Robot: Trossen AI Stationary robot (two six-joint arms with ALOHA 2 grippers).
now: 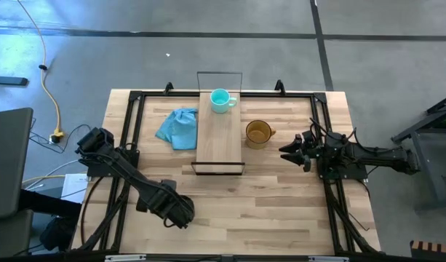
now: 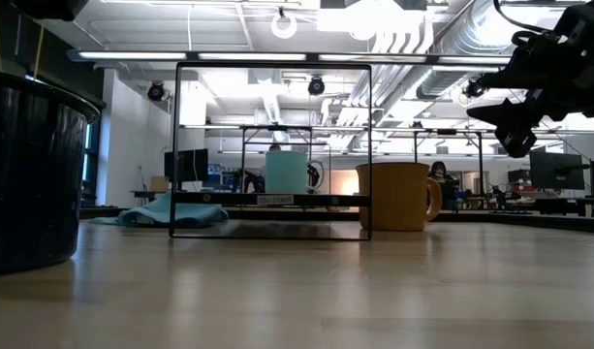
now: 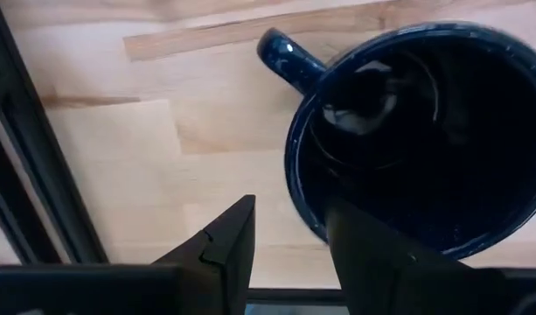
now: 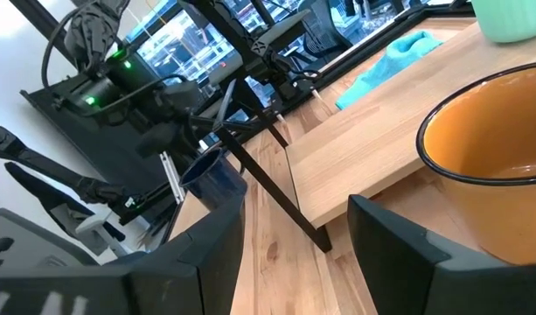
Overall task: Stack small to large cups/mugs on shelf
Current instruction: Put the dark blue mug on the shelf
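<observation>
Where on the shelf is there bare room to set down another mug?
The shelf is bare from the teal mug at its far end to its near wire frame. The cloth crowds its left side, the amber mug its right.

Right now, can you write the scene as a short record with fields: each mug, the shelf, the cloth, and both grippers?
teal mug: on the shelf, at its far end
amber mug: on the table, beside the shelf's right edge
black mug: on the table, its rim between the fingers of the left gripper
cloth: on the table, left of the shelf
right gripper: open, raised, right of the amber mug, holding nothing
</observation>
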